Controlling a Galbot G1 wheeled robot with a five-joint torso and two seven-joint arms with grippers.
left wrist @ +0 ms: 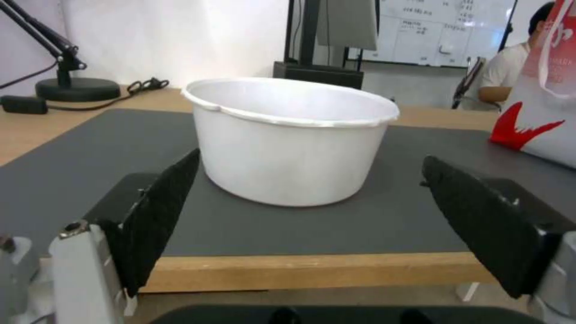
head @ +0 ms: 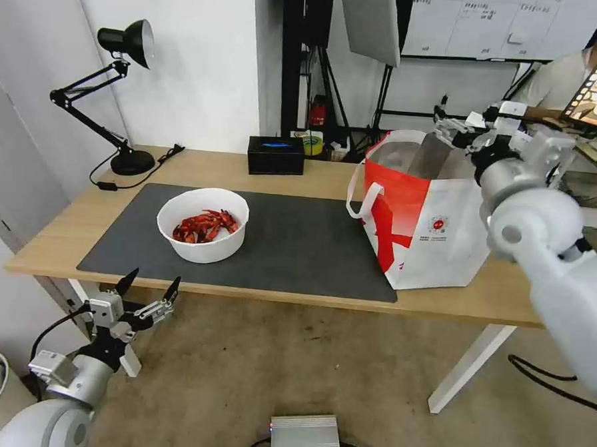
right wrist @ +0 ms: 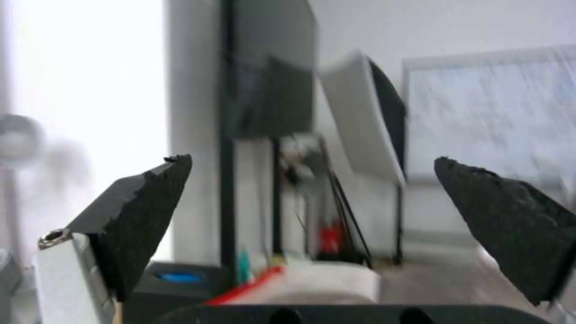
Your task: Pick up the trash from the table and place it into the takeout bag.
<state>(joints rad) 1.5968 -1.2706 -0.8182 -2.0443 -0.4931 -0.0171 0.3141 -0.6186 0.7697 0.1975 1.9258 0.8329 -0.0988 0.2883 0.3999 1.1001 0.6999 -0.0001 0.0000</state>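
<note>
Your left end effector [head: 150, 284] hangs spread wide, empty, just off the tabletop's [head: 314, 174] near edge. The white bowl of crayfish shells [head: 203, 224] sits beyond it on the dark mat [head: 297, 243]. Your right end effector [head: 458, 130], also spread, hovers over the takeout bag [head: 422, 213].

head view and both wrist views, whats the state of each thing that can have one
bowl: upright on the mat, shells inside
takeout bag: upright, mouth open
left gripper: open, empty, low before the table edge
right gripper: open, empty, above the bag
desk lamp: off
</note>
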